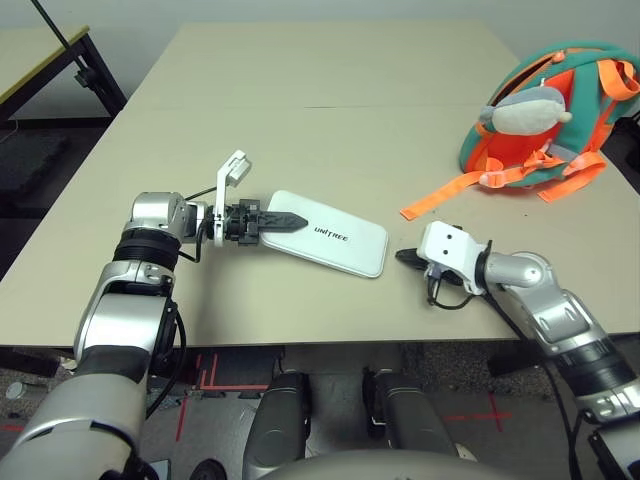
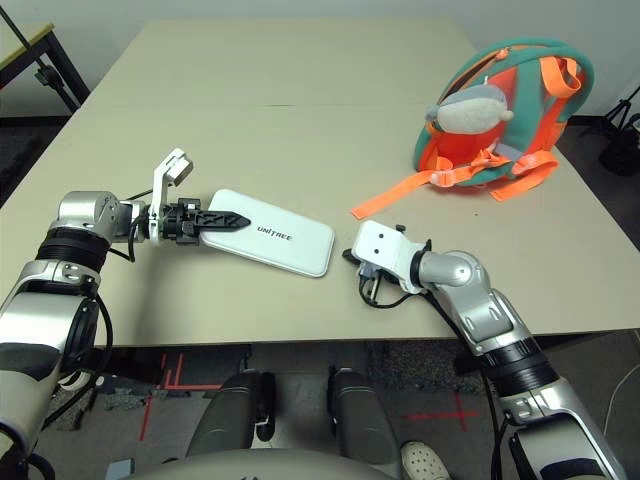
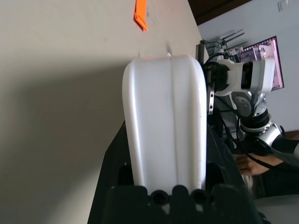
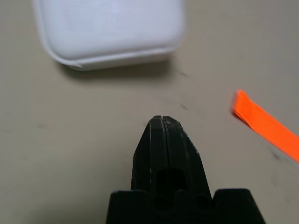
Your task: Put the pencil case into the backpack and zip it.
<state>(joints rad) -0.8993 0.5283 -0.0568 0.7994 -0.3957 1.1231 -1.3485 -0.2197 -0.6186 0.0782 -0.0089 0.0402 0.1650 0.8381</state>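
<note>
Nearest to us, our right gripper (image 4: 162,122) rests low over the table (image 1: 300,130) with its two black fingers pressed flat together, holding nothing. Its tip points toward the near corner of the pencil case (image 1: 330,233), just short of it and not touching. The loose end of an orange strap (image 1: 440,196) lies on the tabletop beside this gripper, a little farther out.

To our left, our left gripper (image 1: 287,221) reaches in sideways and is clamped on the left end of the pencil case, one black finger (image 1: 283,219) lying over the white lid and the other beneath it. From the left wrist, the case fills the gap between both fingers. The case lies flat on the table, near the front edge, lettering up, its long side running slightly askew from left to right.

Farther back on our right, well apart from the case, the backpack (image 1: 580,70) lies with its orange back panel and straps upward and the plush fish (image 1: 528,112) resting on top.
</note>
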